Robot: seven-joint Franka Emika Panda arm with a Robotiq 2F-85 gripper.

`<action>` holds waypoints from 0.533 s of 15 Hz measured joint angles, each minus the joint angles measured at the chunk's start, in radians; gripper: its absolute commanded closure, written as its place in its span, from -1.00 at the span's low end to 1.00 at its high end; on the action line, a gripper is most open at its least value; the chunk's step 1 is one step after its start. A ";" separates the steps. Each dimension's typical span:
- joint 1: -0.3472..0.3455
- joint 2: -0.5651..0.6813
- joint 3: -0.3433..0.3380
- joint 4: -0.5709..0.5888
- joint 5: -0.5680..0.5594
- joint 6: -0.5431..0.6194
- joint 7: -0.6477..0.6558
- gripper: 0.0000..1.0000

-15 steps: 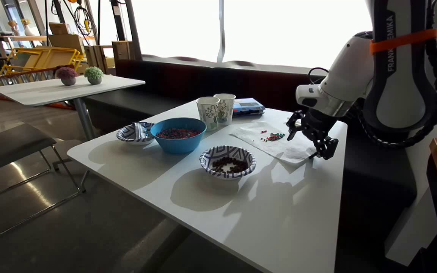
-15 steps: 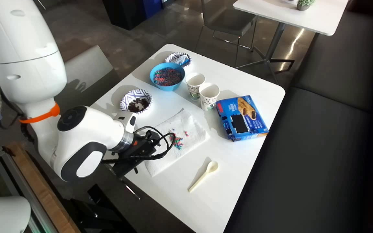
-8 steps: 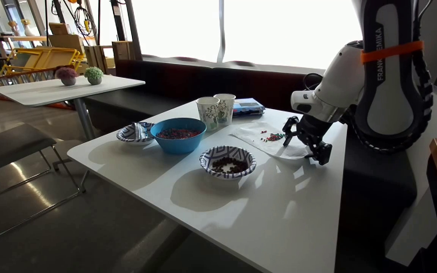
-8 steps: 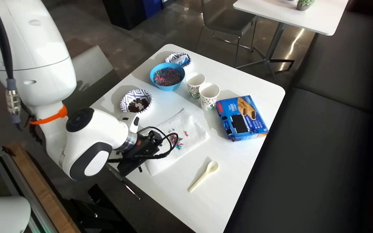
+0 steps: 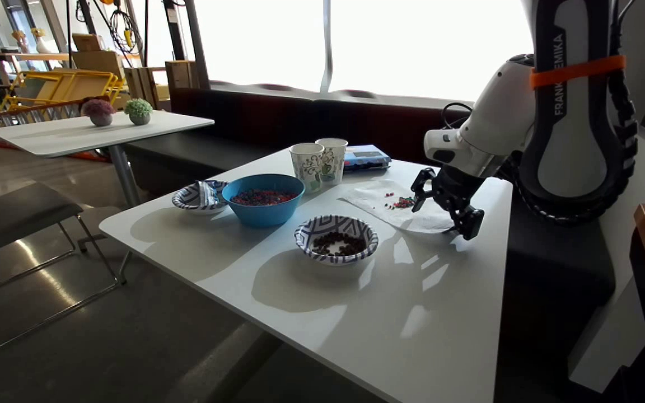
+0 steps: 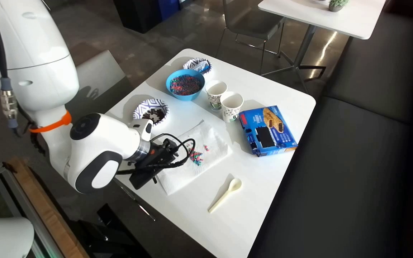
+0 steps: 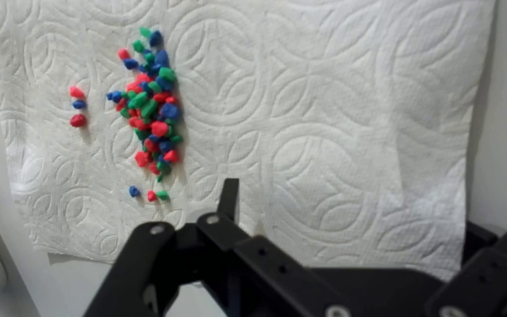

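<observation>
A white rectangular table [image 6: 242, 218] fills the middle of both exterior views. Over one end reaches the white and black jointed robot arm [image 5: 499, 112], its tilted black two-fingered gripper [image 7: 352, 207] spread wide and empty. Below the fingers [image 7: 229, 200] lies the white embossed paper towel [image 7: 280, 110], its edge partly covered by the gripper; whether a fingertip touches it, I cannot tell. Well apart from the gripper is a flat blue cardboard box [image 6: 269, 130]. A round blue plastic bowl [image 5: 266, 214] holds red and blue bits [image 6: 185, 85]. A smaller white paper bowl [image 5: 328, 225] with dark zigzag patterning and dark brown bits [image 5: 355, 243] stands near the towel; a matching bowl [image 5: 186, 196] with a blue packet [image 5: 209, 194] stands just beside the blue one. Two printed white paper cups [image 6: 231, 111] stand together between blue bowl and box. A cream-coloured long-handled spoon [image 6: 224, 197] lies beside the towel. Small red, green and blue lumps [image 7: 149, 108] lie heaped on the towel near one finger, with several strays around.
</observation>
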 measured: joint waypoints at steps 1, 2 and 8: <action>0.010 -0.006 -0.002 -0.003 0.008 0.000 -0.005 -0.58; 0.020 -0.011 -0.004 -0.006 0.017 -0.003 -0.012 -0.50; 0.120 -0.060 -0.043 -0.038 0.114 -0.108 -0.037 -0.42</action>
